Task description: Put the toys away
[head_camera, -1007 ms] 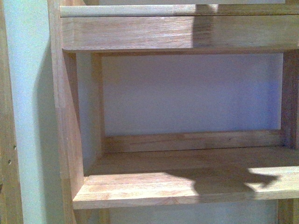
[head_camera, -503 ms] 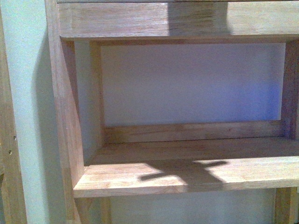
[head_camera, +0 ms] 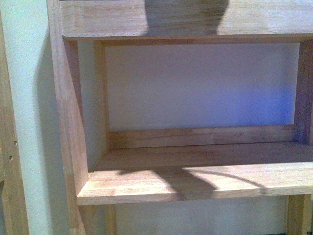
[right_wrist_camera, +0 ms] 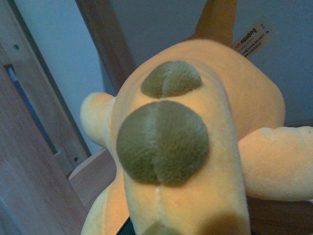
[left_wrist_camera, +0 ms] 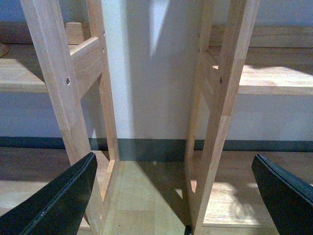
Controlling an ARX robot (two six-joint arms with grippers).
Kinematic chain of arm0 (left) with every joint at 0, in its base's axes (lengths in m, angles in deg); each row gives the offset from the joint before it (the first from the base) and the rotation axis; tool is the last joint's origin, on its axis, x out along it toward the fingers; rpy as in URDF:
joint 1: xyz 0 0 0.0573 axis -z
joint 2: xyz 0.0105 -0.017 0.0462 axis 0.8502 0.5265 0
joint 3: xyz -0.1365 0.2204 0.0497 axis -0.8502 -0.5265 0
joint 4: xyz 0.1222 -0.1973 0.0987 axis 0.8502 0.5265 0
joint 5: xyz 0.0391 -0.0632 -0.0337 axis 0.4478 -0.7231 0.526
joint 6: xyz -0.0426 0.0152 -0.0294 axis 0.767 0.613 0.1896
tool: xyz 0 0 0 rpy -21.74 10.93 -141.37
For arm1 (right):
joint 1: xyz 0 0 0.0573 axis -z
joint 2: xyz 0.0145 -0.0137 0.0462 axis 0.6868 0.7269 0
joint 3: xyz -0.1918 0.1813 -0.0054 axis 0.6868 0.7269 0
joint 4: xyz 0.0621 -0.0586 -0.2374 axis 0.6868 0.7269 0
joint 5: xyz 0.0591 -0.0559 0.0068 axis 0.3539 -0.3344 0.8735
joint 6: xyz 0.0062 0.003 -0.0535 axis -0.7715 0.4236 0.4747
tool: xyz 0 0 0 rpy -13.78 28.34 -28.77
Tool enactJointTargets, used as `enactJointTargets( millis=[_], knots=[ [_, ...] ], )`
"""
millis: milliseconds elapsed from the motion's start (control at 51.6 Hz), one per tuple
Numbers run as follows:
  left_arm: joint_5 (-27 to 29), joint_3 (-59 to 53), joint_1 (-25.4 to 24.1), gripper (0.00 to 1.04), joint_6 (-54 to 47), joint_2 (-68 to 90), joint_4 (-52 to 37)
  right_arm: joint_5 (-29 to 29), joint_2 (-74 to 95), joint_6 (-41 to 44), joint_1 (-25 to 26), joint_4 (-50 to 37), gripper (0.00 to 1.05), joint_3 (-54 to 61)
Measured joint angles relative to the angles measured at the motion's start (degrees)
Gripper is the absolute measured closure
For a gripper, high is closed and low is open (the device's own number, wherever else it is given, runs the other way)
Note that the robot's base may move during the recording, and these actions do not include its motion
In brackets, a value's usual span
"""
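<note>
The toy, an orange-yellow plush animal (right_wrist_camera: 195,147) with round olive-brown patches and a white tag (right_wrist_camera: 250,36), fills the right wrist view. My right gripper is shut on it, with the fingers hidden under the plush. The toy hangs close to slanted wooden shelf uprights (right_wrist_camera: 44,147). My left gripper (left_wrist_camera: 173,159) is open and holds nothing. Its black fingers (left_wrist_camera: 63,200) frame the floor between two shelf legs. Neither arm nor the toy shows in the front view, only their shadows on the shelf board (head_camera: 195,183).
A wooden shelf unit faces me, with an upper board (head_camera: 186,19), a side upright (head_camera: 68,122) and a pale back wall (head_camera: 195,88). In the left wrist view, two slanted wooden legs (left_wrist_camera: 63,98) (left_wrist_camera: 220,107) stand on a wooden floor (left_wrist_camera: 142,196).
The shelf sits slightly higher in the front view than a second ago. The shadow on the lower board has slid left and spread. The shadow on the upper board has widened.
</note>
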Motion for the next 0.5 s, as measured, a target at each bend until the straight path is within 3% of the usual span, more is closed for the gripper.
enactJointTargets(
  millis=[503],
  knots=[
    [0.00,0.00,0.00,0.06,0.00,0.00,0.00,1.64,6.16,-0.39,-2.36,1.05,0.98,-5.09]
  ],
)
